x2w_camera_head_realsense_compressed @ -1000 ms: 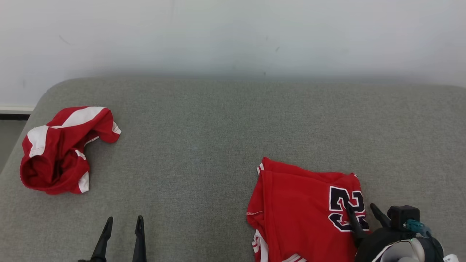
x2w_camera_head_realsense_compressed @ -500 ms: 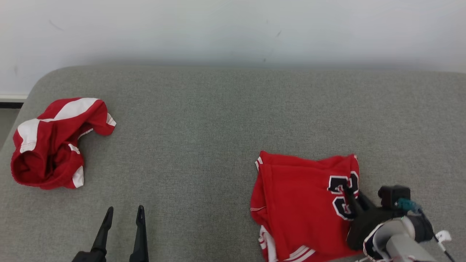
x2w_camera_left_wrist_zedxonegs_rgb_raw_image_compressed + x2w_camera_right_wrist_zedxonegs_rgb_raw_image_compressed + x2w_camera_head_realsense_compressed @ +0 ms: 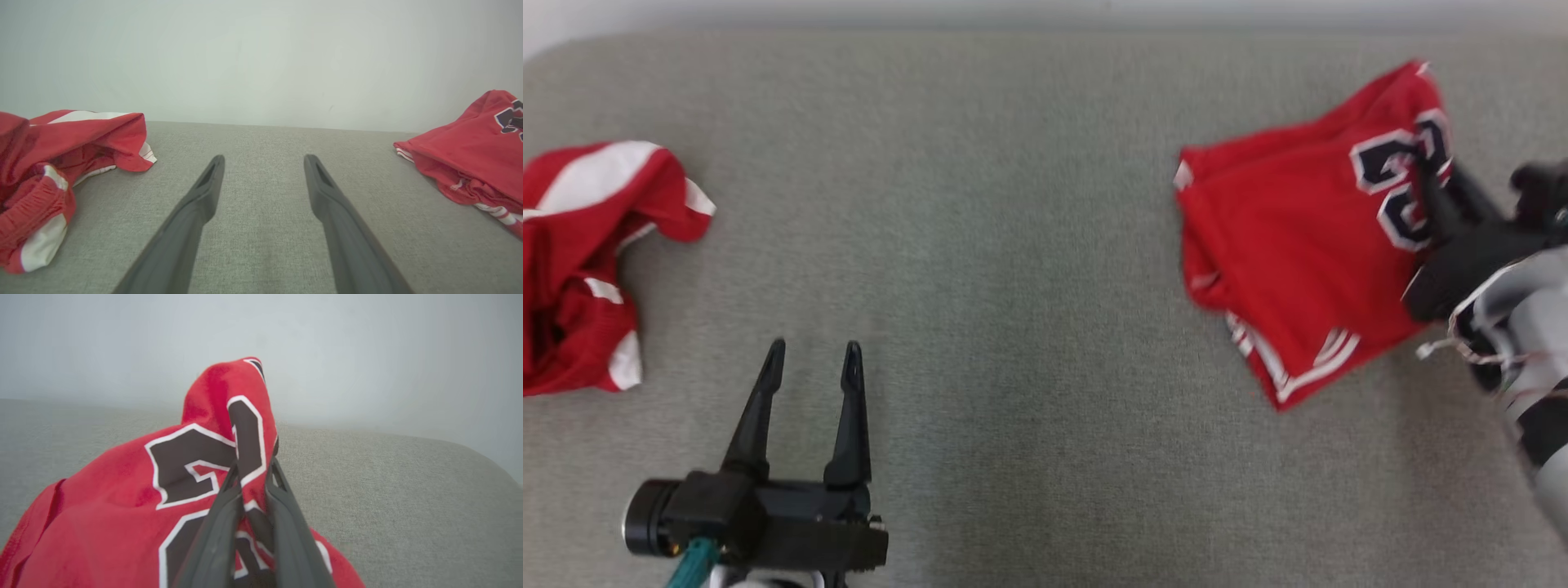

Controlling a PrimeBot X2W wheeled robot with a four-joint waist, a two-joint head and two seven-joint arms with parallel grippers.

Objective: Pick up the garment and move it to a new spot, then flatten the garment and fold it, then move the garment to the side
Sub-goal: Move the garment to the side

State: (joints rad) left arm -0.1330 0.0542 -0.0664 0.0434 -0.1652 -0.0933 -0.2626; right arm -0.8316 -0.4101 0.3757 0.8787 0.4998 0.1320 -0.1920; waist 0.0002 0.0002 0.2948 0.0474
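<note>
The garment point(image 3: 1290, 245) is a red jersey with dark, white-edged numbers, lying folded at the right of the grey cushion point(image 3: 1013, 245). My right gripper point(image 3: 1437, 175) is shut on its numbered part, and that pinched fold stands up off the cushion. In the right wrist view the fabric of the garment point(image 3: 122, 490) rises between the closed fingers of the right gripper point(image 3: 253, 469). My left gripper point(image 3: 814, 351) stands open over bare cushion at the lower left, holding nothing. The left wrist view shows the left gripper point(image 3: 264, 161) with spread fingers and the garment point(image 3: 470, 151) at the far right.
A second red and white garment point(image 3: 580, 261) lies crumpled at the cushion's left edge, to the left of my left gripper; it shows again as the crumpled garment point(image 3: 61, 151). A pale wall point(image 3: 261, 61) runs behind the cushion. Bare cushion lies between the two garments.
My right gripper has shut on the jersey's numbered part and raised that fold. The head camera has tipped down, so the whole picture has shifted. The left gripper stays open.
</note>
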